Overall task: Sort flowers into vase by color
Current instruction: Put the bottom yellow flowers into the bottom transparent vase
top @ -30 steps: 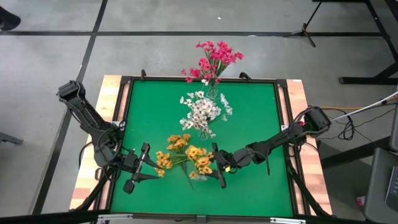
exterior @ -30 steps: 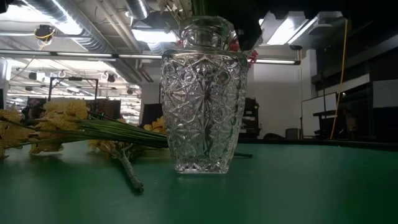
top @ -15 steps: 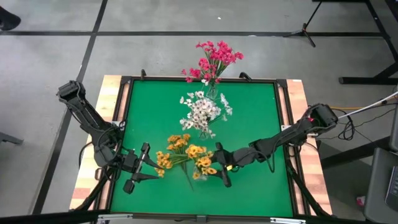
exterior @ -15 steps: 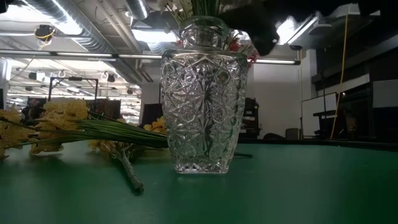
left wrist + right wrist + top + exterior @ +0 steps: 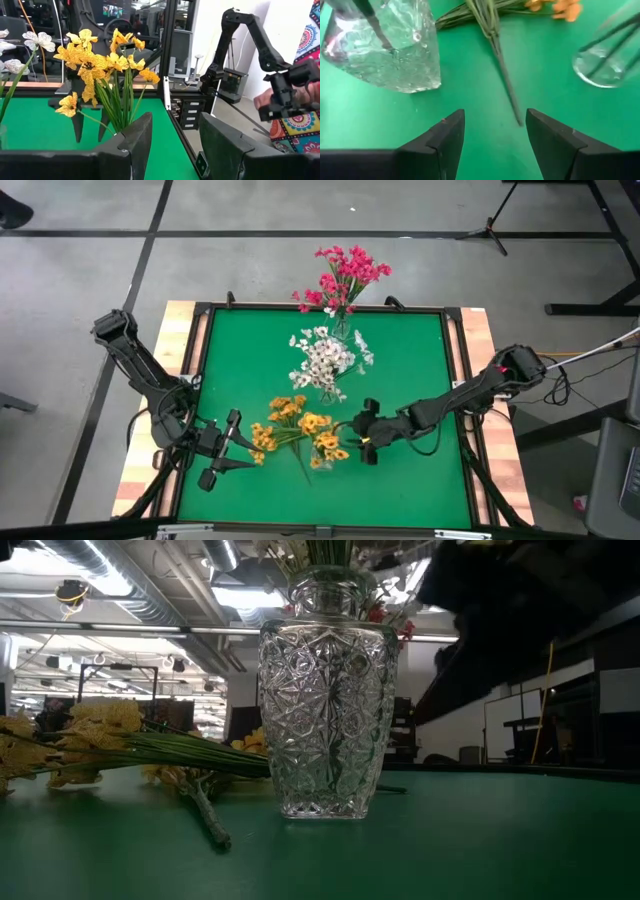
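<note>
Yellow-orange sprigs (image 5: 288,420) lie on the green mat, stems (image 5: 495,30) bunched and pointing toward the near edge. More yellow blossoms (image 5: 330,447) stand in a cut-glass vase (image 5: 325,690) beside them. White flowers (image 5: 325,360) fill a vase at mid-table, and magenta-pink flowers (image 5: 343,275) fill one at the far edge. My right gripper (image 5: 366,432) is open just right of the cut-glass vase (image 5: 385,50), touching nothing. My left gripper (image 5: 236,444) waits open to the left of the yellow sprigs (image 5: 107,65).
A raised frame (image 5: 455,380) borders the mat. Open mat lies to the right and along the near edge (image 5: 420,490). A round glass vase base (image 5: 602,62) stands close to the right gripper. Beyond the table, a person's hand (image 5: 265,100) holds another device.
My right gripper has come down just right of the yellow blossoms at the cut-glass vase. In the low view its dark arm has shifted right and come lower. The flowers and vases have stayed where they were.
</note>
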Controlling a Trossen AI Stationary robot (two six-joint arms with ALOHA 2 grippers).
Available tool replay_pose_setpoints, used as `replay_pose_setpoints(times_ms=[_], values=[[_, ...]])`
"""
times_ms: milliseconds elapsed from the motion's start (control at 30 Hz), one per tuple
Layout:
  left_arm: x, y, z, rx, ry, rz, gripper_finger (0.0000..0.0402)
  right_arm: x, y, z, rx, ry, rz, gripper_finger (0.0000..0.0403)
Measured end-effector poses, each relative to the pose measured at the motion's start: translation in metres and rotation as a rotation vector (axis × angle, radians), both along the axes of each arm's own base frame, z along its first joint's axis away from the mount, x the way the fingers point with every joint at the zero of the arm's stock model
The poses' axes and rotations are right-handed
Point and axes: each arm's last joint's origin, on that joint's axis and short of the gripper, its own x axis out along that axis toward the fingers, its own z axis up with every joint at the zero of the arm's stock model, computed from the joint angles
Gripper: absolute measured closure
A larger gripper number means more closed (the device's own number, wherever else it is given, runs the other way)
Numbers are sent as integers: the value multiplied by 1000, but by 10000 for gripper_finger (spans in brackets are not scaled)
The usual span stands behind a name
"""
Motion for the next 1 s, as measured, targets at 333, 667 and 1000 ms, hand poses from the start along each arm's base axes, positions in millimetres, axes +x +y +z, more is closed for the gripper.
replay_pose_setpoints(times_ms=[333,667,1000], values=[[0,1,0,-4,0,27,243,26,-21,-34,-9,10,71,191],[0,2,-1,-3,5,55,243,38,-40,-50,5,12,92,198],[0,2,-1,0,7,56,243,34,-41,-54,-6,75,50,344]])
